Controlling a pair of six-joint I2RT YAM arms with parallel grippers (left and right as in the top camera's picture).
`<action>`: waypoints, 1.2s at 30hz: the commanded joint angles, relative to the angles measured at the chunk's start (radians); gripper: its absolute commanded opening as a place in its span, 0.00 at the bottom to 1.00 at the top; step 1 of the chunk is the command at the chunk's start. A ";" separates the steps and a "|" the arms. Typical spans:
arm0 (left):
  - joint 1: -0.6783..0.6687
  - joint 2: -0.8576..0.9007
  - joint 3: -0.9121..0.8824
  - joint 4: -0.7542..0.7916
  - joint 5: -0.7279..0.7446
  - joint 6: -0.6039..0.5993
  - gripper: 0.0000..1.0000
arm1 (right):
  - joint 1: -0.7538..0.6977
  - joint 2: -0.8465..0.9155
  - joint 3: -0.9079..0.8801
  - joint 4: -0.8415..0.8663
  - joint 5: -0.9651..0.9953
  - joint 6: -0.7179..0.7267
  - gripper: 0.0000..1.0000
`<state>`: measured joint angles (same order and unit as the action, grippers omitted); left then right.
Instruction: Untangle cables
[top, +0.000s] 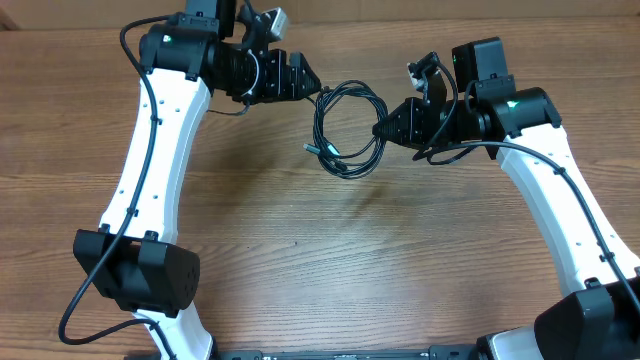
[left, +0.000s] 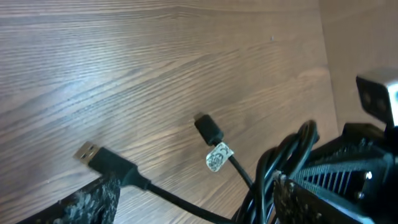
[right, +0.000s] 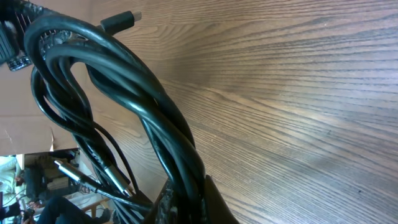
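Right pincer (top: 381, 128) on cables (top: 350, 125), tag (left: 219, 157) illegible

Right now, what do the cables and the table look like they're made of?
Cables: black, smooth, glossy jacket, likely rubber or PVC; light glints along the strands. USB plug: silvery metal shell. Table: wood grain, satin sheen; solid wood or laminate, can't tell.

I see thin black flexible cables (right: 149, 99), a silvery metal plug tip (left: 87, 151), a white black-printed paper tag (left: 219, 156), a brown wood-grain counter (top: 330, 260) and white plastic arms (top: 165, 130).
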<state>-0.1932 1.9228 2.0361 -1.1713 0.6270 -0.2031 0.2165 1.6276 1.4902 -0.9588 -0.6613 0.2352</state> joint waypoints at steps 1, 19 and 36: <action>-0.014 -0.008 -0.010 0.033 -0.005 -0.106 0.83 | 0.002 -0.023 0.010 0.007 0.008 -0.008 0.04; -0.036 0.202 -0.010 0.130 0.363 -0.047 0.40 | 0.002 -0.023 0.010 -0.020 0.040 -0.008 0.04; 0.067 0.167 -0.010 -0.066 0.489 0.362 0.04 | 0.002 -0.022 0.010 -0.026 0.044 0.000 0.04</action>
<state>-0.1181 2.1323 2.0220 -1.2247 1.1519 0.0544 0.2169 1.6279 1.4906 -0.9886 -0.6102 0.2352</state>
